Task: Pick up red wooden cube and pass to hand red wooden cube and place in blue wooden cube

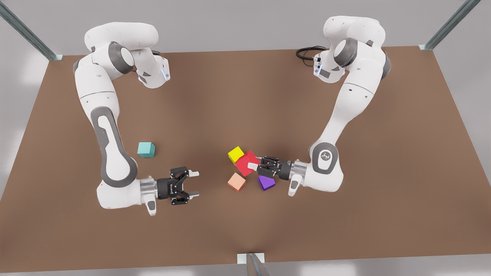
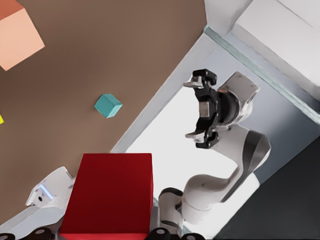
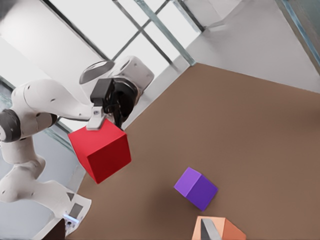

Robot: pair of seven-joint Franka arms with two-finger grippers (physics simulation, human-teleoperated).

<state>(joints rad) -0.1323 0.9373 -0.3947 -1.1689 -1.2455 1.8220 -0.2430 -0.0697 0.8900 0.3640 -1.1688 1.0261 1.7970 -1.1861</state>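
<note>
The left gripper (image 1: 254, 165) is clamped on the red cube (image 1: 245, 163) and holds it up off the table (image 1: 245, 96), between the yellow cube (image 1: 236, 154), the orange cube (image 1: 236, 182) and the purple cube (image 1: 266, 183). The right gripper (image 1: 195, 184) hangs well above the table, on the front view's left, fingers spread with nothing between them — pointed toward the red cube, with a gap between the two. The teal cube (image 1: 146, 150) sits alone beside the right arm, well apart from the rest.
</note>
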